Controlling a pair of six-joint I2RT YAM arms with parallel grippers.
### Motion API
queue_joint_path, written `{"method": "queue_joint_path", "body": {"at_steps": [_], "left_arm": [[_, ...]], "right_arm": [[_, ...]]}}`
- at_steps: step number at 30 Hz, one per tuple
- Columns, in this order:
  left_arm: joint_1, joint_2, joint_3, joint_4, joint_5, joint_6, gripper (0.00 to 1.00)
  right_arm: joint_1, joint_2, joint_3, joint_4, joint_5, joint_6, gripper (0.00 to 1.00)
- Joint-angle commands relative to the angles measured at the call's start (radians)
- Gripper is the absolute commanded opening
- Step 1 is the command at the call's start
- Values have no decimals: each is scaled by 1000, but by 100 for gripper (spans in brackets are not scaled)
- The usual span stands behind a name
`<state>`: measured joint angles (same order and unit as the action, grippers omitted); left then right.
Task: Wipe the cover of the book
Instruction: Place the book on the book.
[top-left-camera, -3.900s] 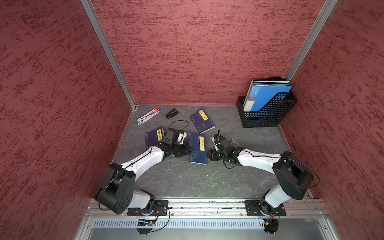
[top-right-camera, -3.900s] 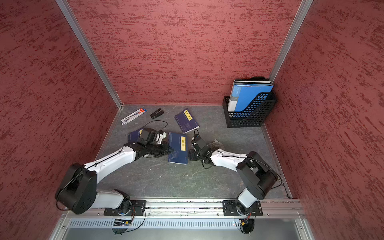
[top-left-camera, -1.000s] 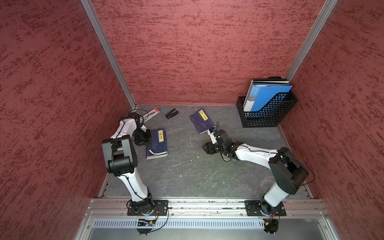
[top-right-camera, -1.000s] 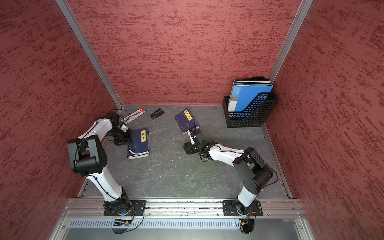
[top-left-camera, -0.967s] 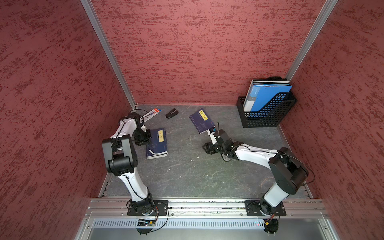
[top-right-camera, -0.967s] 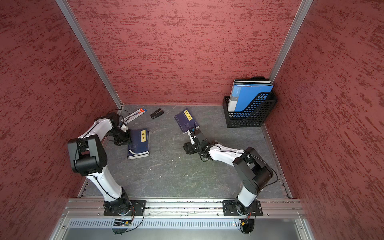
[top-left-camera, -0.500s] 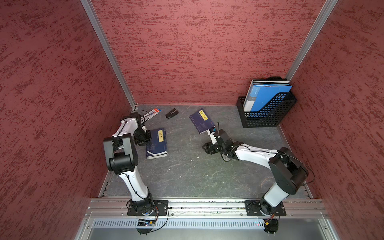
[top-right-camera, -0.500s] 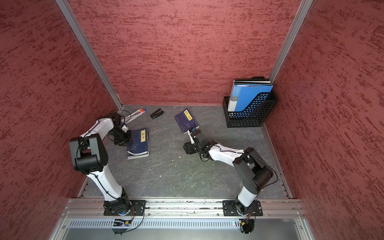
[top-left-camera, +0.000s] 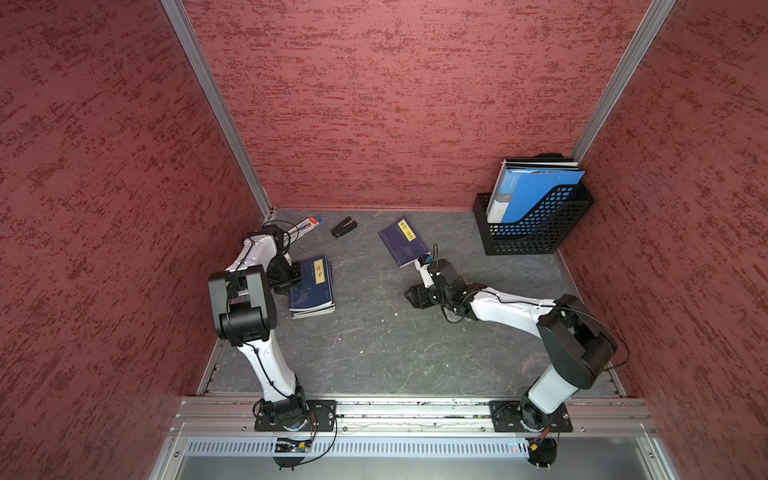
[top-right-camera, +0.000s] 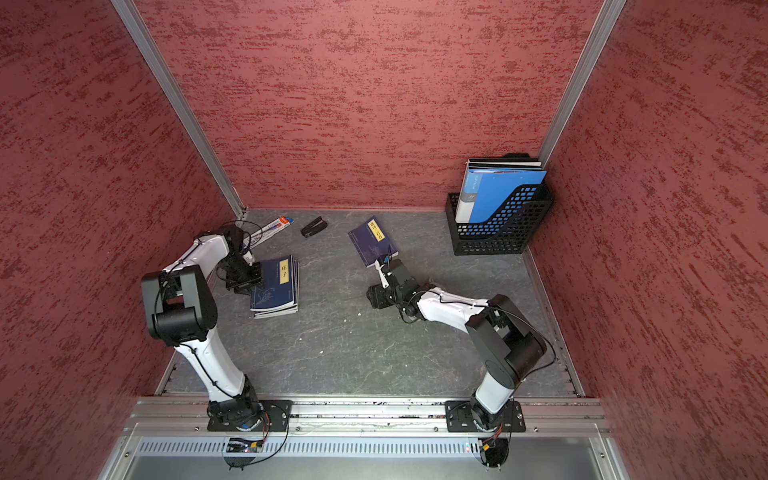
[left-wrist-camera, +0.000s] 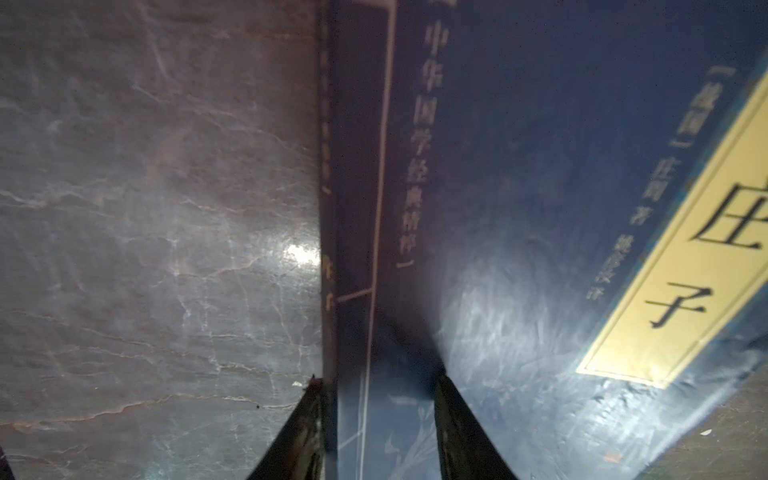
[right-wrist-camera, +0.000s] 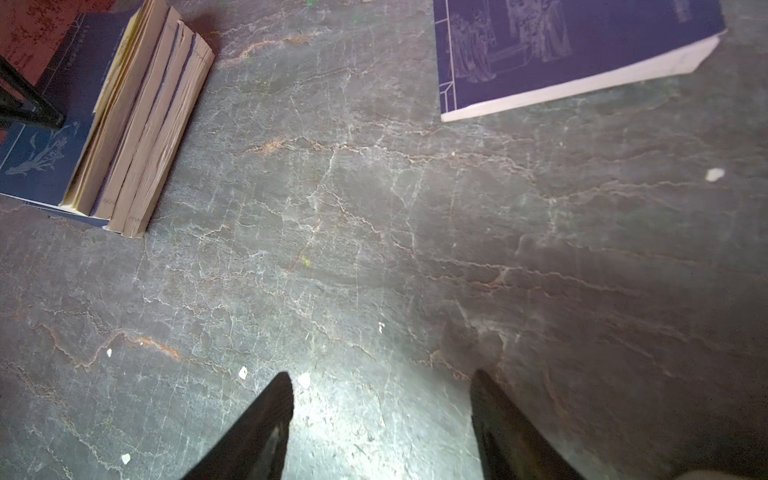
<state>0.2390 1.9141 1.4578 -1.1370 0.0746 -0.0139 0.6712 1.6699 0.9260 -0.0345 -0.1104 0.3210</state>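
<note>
Book (top-left-camera: 309, 291) lies at nine o'clock on the bench (top-left-camera: 374, 353). Left hand (left-wrist-camera: 377, 377) sits loose at its edge, jaws apart. Right hand (right-wrist-camera: 381, 373) hangs open, empty. No cloth shows; wiping likely needs one fetched first.

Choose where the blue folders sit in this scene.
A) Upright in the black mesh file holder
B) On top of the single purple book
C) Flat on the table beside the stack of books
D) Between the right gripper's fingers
A: in both top views the blue folders stand upright inside the black mesh file holder in the far corner of the table.
</note>
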Motion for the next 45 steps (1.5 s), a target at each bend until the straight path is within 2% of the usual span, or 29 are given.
{"method": "queue_joint_path", "body": {"at_steps": [1,9,22,36,41,45], "left_arm": [[-3,26,27,-4,-31,4,47],[1,14,44,13,-11,0,66],[29,11,29,49,128,-23,67],[28,20,25,57,164,-21,67],[29,5,25,53,138,-20,67],[28,-21,32,55,63,-36,69]], "right_arm": [[-7,-22,-13,5,-14,-11,68],[-7,-26,-13,2,-14,-14,68],[-7,-32,-20,8,-20,-15,68],[-7,-48,-36,13,-17,-13,69],[-7,-50,-42,14,-15,-11,69],[-9,-47,-33,10,-4,-14,69]]}}
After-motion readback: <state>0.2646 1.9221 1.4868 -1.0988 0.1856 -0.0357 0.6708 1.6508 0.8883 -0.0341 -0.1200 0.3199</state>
